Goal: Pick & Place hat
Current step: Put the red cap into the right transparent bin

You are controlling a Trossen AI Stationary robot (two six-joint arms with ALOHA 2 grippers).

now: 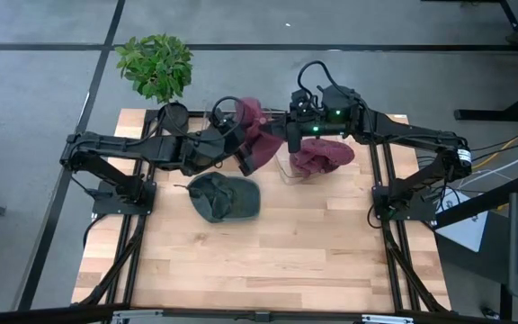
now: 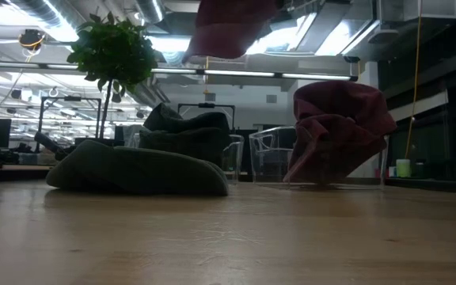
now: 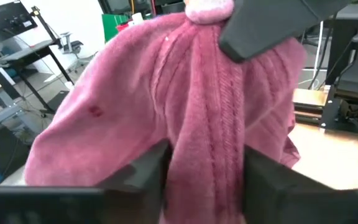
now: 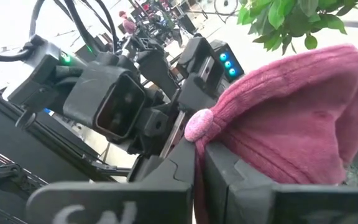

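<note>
Item: maroon knit hat [image 1: 252, 126], frame centre; soft, light, floppy. Right gripper [image 1: 288, 133] pinches its crown; left gripper [image 1: 241, 153] half-closed around the hanging body.

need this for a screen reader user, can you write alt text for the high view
Seen from above, two dark arms meet over the back of a wooden table, both end effectors, left and right, holding a maroon knit hat between them. A dark green cap lies below; another maroon hat sits right.
</note>
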